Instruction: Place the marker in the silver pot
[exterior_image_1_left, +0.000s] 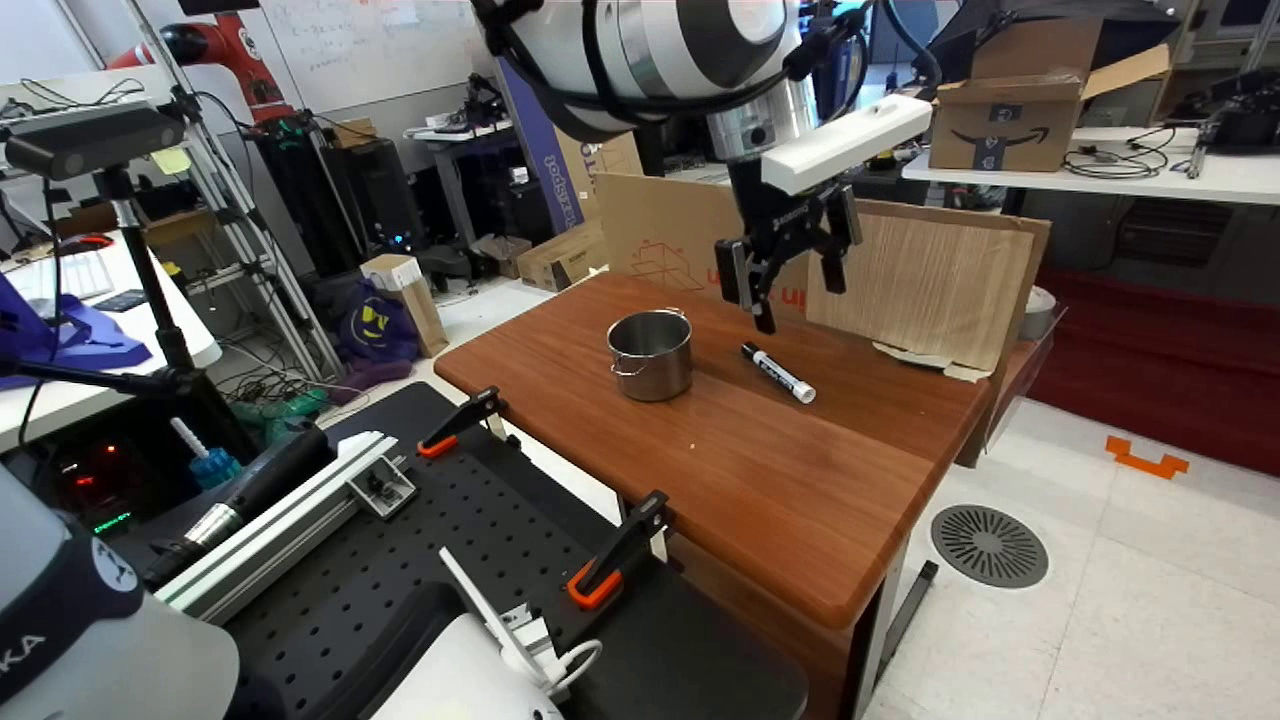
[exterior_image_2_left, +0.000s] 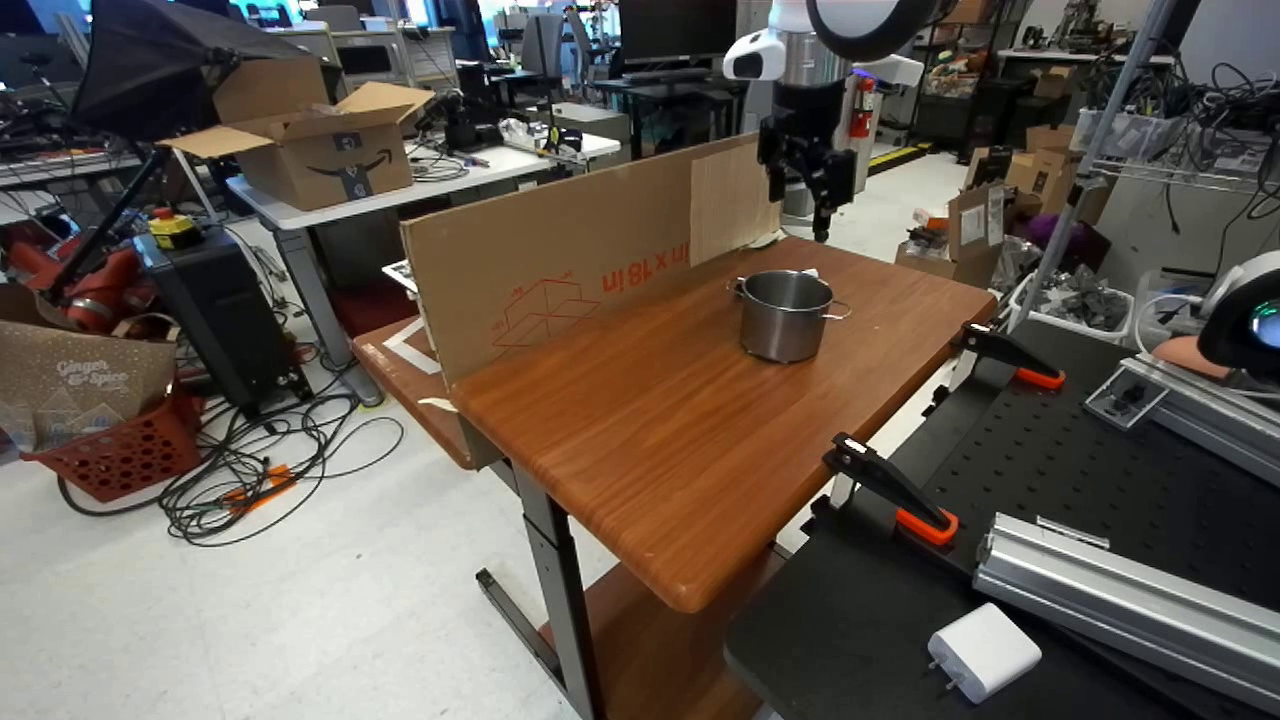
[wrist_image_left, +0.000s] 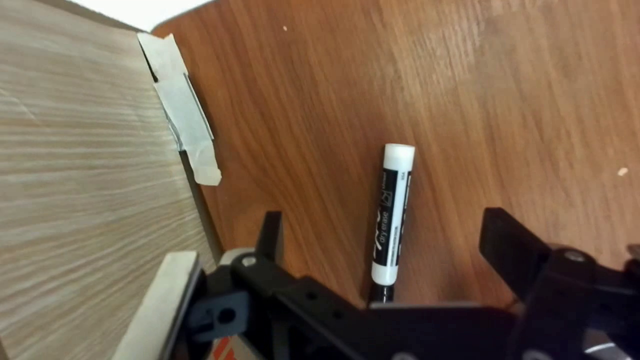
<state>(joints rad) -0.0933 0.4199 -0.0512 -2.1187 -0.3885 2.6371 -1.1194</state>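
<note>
The marker (exterior_image_1_left: 778, 373), white with a black label and a black cap, lies flat on the brown table in an exterior view. It also lies between the fingers in the wrist view (wrist_image_left: 394, 215), its cap end partly hidden by the gripper. The silver pot (exterior_image_1_left: 652, 368) stands upright beside the marker, apart from it, and also shows in an exterior view (exterior_image_2_left: 782, 330), where it hides most or all of the marker. My gripper (exterior_image_1_left: 793, 280) is open and empty, above the table over the marker. It also shows in the wrist view (wrist_image_left: 382, 216).
A cardboard screen (exterior_image_1_left: 660, 225) stands along the table's (exterior_image_1_left: 740, 470) far edge, close to the gripper, with tape (wrist_image_left: 187, 115) at its foot. Orange-tipped clamps (exterior_image_1_left: 620, 550) hold the edge of a black perforated board (exterior_image_1_left: 450, 560) beside the table.
</note>
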